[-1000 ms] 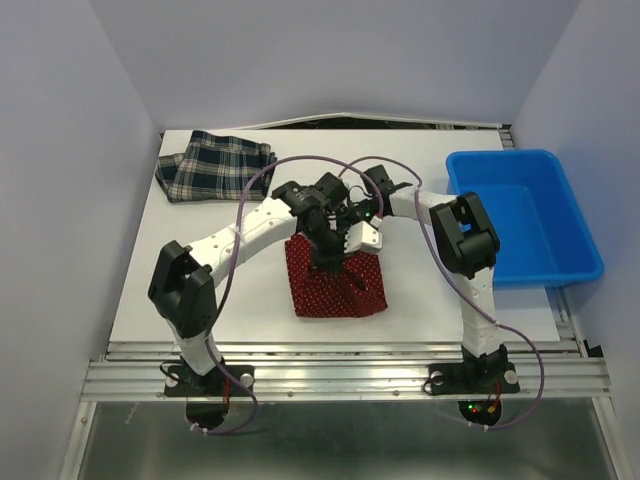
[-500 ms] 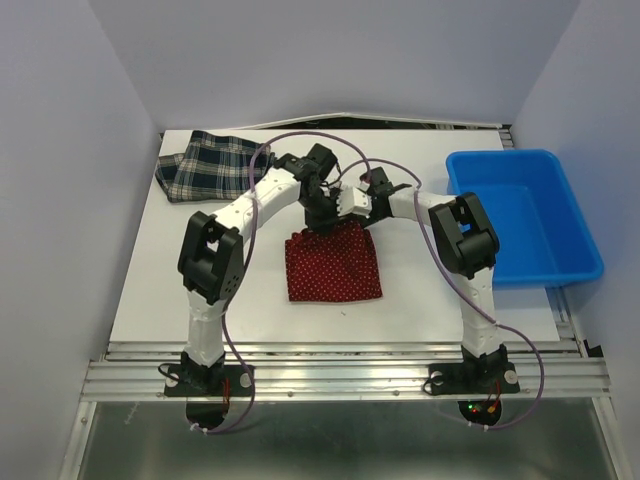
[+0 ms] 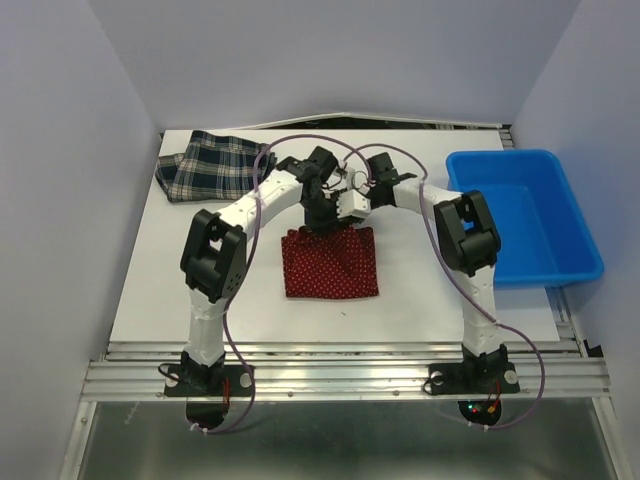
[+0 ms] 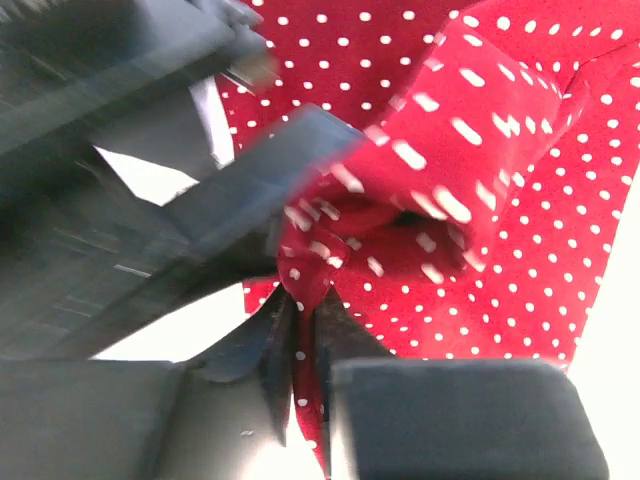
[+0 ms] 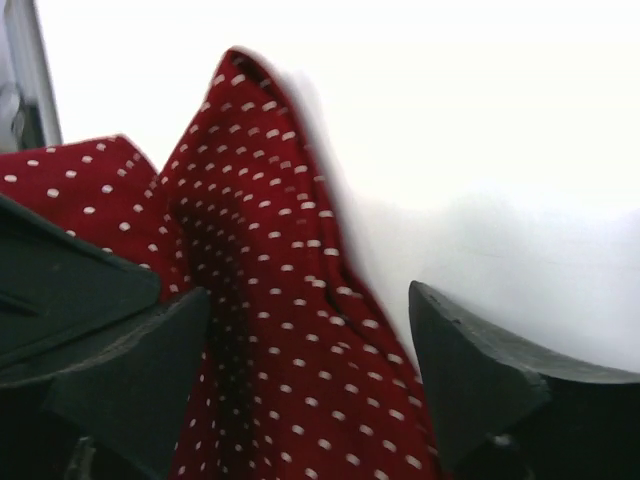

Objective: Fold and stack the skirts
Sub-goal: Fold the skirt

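The red skirt with white polka dots lies folded into a rough rectangle at the table's middle. Both grippers sit together at its far edge. My left gripper pinches a raised fold there; in the left wrist view a thin strip of the red skirt runs between the narrow jaws of the left gripper. My right gripper stands wide open. In the right wrist view a ridge of the red skirt lies between the spread fingers of the right gripper, touching neither. The plaid skirt lies folded at the far left.
A blue plastic bin stands at the right side of the white table, beside the right arm. Purple cables loop over both arms above the skirt. Walls close in the table on three sides.
The right jaws have swung wide and let go of the red cloth. The left gripper carried its fold toward the far edge, and the skirt now lies flatter and squarer.
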Motion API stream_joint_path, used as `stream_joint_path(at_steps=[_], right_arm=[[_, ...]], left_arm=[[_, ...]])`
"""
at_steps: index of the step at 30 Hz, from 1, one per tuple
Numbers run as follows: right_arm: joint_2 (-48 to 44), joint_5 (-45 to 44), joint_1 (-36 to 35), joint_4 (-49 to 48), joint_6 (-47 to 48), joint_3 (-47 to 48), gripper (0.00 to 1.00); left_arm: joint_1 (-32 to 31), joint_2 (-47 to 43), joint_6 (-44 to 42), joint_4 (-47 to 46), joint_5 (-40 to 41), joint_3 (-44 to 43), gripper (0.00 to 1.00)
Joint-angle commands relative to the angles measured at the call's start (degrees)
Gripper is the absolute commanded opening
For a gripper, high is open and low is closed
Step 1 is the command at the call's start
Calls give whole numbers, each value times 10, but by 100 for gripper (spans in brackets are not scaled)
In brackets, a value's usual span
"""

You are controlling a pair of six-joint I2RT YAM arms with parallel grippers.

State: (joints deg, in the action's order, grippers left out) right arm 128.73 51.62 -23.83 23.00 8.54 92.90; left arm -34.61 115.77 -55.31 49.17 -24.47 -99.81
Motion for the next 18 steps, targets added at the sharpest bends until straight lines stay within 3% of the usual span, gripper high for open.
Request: stream_joint_path(at_steps=[1,4,5,8,14,16,18], right_arm=[[50,-77,48,-34,-80,36,90],[42,-82,68,-33,-84,52,93],[34,-86,76,-34,-84,55,100],[2,-103,95,-32,-105,56,100],[-98,-128,132,-14,-108,33,99],[-138,-125,132,-16,-108,-15,96],[-195,-77,132,-39,-153,-85,84]], left_arm=[[4,9,-17,-25,23,-34,27],[10,44,-25,-7,32,-70,38],[12,53,-25,8,35,-95,39],[20,78,-26,30,35,-146,52],[64,70,32,32,42,-254,55],[96,46,89,41,4,-257,54],[129,-29,159,15,-96,-179,54]])
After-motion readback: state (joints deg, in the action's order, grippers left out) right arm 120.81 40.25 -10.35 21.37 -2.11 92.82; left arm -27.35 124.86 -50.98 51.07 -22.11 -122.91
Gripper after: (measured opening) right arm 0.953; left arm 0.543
